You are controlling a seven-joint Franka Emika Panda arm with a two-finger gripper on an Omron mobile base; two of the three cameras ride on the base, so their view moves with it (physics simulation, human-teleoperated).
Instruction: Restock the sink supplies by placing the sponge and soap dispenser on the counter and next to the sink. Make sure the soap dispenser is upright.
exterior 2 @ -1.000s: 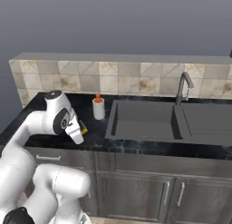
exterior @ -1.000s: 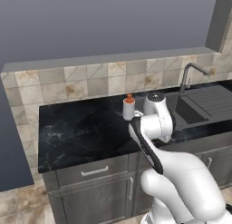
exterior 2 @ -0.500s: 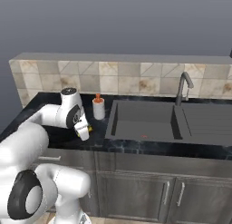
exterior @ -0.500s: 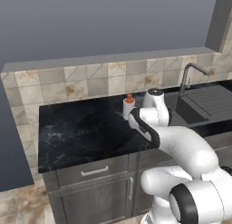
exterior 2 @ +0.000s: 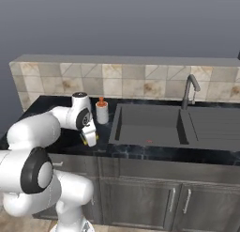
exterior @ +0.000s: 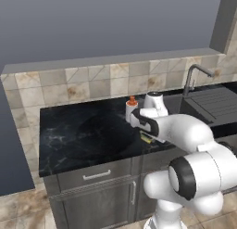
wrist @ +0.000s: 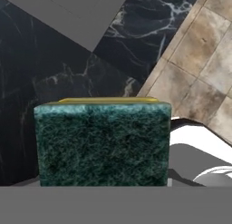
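My gripper (exterior 2: 89,137) is shut on the sponge (exterior 2: 88,140), low over the front of the black counter (exterior 2: 51,105), just left of the sink (exterior 2: 147,126). In the hand view the sponge's (wrist: 103,143) dark green face fills the middle, a yellow strip along its top edge, and it hides the fingertips. From the left base view the sponge (exterior: 146,139) shows as a yellow-green sliver under the hand (exterior: 148,134). The white soap dispenser (exterior 2: 101,112) with its orange pump stands upright on the counter behind the hand, by the sink's left rim; in the left base view the dispenser (exterior: 131,109) is beside my wrist.
A curved grey faucet (exterior 2: 188,90) rises behind the sink, with a drainboard (exterior 2: 211,125) to its right. A tiled backsplash (exterior 2: 131,83) runs along the back. Open counter (exterior: 83,133) spreads to the left of the hand. Grey cabinet doors (exterior 2: 140,193) sit below.
The arm has folded forward and the hand with the sponge has shifted a little toward the sink. The soap dispenser has stayed put.
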